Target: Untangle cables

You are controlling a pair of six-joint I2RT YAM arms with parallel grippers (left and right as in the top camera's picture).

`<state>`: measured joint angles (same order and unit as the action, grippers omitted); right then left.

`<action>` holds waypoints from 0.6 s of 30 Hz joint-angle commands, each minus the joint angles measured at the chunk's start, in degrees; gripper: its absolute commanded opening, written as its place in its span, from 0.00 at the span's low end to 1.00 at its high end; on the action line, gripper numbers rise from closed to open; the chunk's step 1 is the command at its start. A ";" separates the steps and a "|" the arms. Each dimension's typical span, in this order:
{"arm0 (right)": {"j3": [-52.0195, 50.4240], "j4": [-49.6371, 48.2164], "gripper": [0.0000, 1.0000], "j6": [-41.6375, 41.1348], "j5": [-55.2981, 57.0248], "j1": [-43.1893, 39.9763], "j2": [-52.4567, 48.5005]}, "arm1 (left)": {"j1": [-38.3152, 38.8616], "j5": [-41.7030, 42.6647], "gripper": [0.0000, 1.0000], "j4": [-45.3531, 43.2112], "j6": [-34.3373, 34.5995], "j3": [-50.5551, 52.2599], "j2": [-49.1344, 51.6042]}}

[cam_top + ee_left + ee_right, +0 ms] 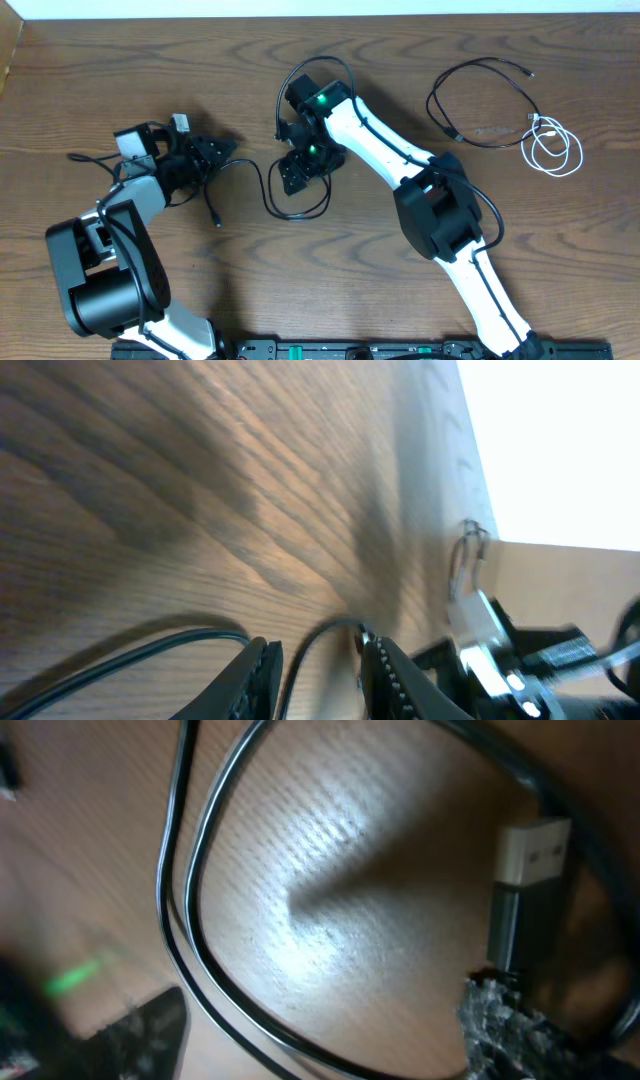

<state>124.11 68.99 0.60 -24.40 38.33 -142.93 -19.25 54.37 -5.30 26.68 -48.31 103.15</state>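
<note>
One black cable (268, 195) lies between the two grippers, looping under my right gripper (298, 176) and ending in a small plug (217, 221) below my left gripper (222, 150). In the left wrist view my left gripper (320, 678) is slightly open, and a strand of the black cable (308, 650) runs through the gap without being pinched. My right gripper (325, 1042) is wide open just above the table. The black cable (200, 950) curves between its fingers, and a USB plug (530, 855) lies beside the right fingertip (505, 1030). A second black cable (480, 100) and a coiled white cable (555, 148) lie apart at the far right.
The wooden table (350, 280) ends in a pale edge along the back (400, 8). The right arm's white links (380, 140) cross the middle of the table. The left arm's black elbow is at the front left.
</note>
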 commanded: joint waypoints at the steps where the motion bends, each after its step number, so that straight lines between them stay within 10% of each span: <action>1: -0.24 0.09 0.87 -1.40 4.92 -0.57 1.18 | -0.96 5.53 0.32 0.26 -2.67 0.35 -1.38; 18: -0.20 -18.95 0.67 7.69 0.07 4.79 1.18 | -9.46 -22.77 0.33 18.40 1.46 0.35 -10.97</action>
<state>124.03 53.49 5.98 -25.82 41.54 -142.82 -28.51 42.57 11.16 25.96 -48.21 92.95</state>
